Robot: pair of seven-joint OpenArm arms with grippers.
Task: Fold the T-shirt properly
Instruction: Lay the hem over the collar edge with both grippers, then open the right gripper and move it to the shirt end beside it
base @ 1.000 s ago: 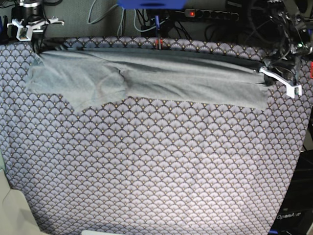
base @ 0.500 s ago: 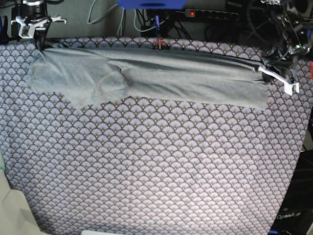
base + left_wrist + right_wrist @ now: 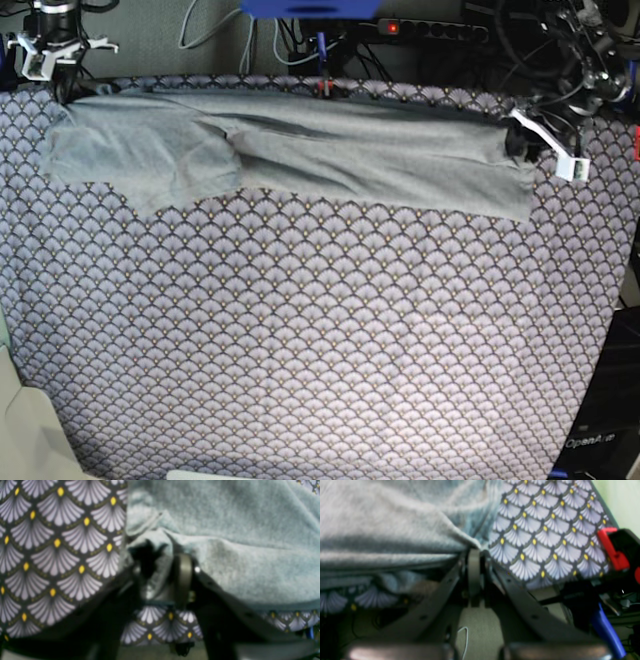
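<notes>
The T-shirt [image 3: 300,150] is lying as a long, narrow folded band along the far edge of the surface [image 3: 320,340], one sleeve spreading toward the far corner on the right arm's side. The right gripper [image 3: 473,551] is pinching that end of the shirt, its fingers [image 3: 473,567] pressed together on a peak of grey fabric. At the opposite end, the left gripper [image 3: 162,562] is sitting at the shirt's hem; its fingers [image 3: 183,577] are looking parted in the wrist view, with cloth bunched in the gap, though blur is making it hard to say whether they are gripping anything.

The risk, as I judge it, is uneven tension: if one end is being let go while the other is being pulled, the band could skew or slide off the far edge, spoiling the fold. Thin fabric could also be snagging on a parted finger and lifting with it.

The base view is showing the whole band, its wrinkles near the sleeve, and both ends at once, but the grippers there are too small to read. The wrist views are showing the fingers and the cloth at them, and nothing of the overall shape.
</notes>
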